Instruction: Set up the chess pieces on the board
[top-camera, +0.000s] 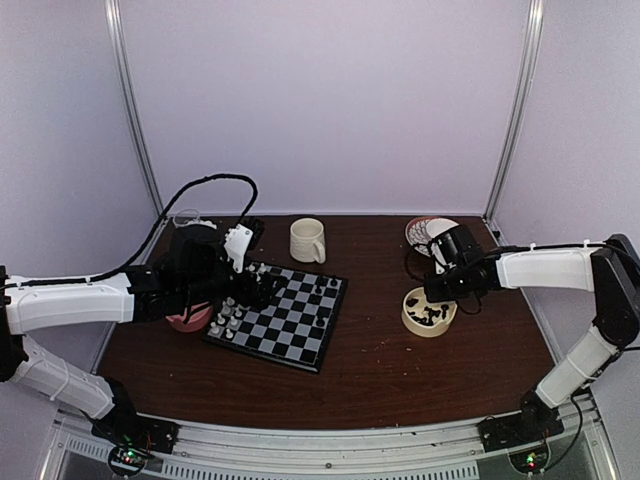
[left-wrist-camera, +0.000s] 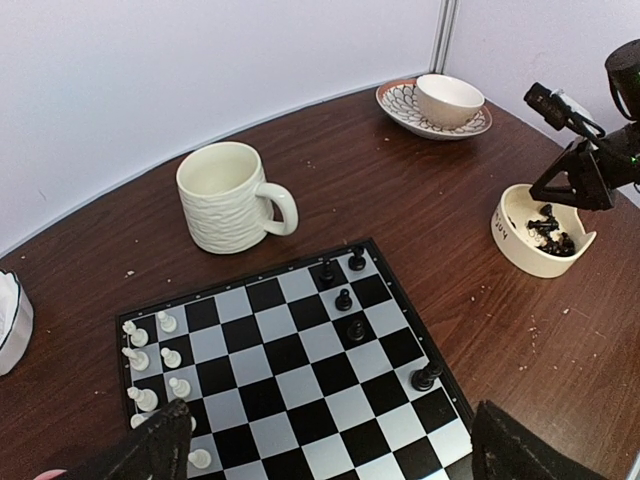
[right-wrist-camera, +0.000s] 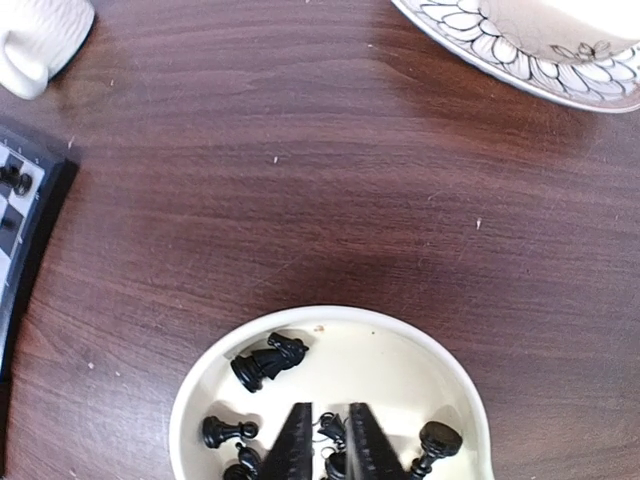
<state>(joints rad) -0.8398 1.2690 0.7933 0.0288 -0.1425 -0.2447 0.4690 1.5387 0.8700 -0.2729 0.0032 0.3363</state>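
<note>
Sitting low inside the round cream ceramic bowl (right-wrist-camera: 195, 400), the right gripper (right-wrist-camera: 328, 412) holds its two dark fingers almost together. A small black chess piece (right-wrist-camera: 328, 432) lies below, seen through the narrow slot between them. It looks loose, though too much of it is hidden to say which piece it is.

Other loose pieces lie in the bowl. A black knight (right-wrist-camera: 268, 360) is on its side up and left of the fingertips, its long axis slanting. A black pawn (right-wrist-camera: 225, 432) lies flat to the left, its axis running across the view.

The small square black-and-grey chessboard (top-camera: 285, 330) lies to this gripper's left, across a stretch of brown wooden table (right-wrist-camera: 300, 180). The side facing the bowl carries the few standing black pieces (left-wrist-camera: 343, 298). Any carry, I judge, runs leftward, and the left arm is the nearer one to that side.

The left gripper (left-wrist-camera: 330, 430) hangs over the board's far side, fingers spread wide and gripping nothing, above the small white chess pieces (left-wrist-camera: 160, 355).
</note>
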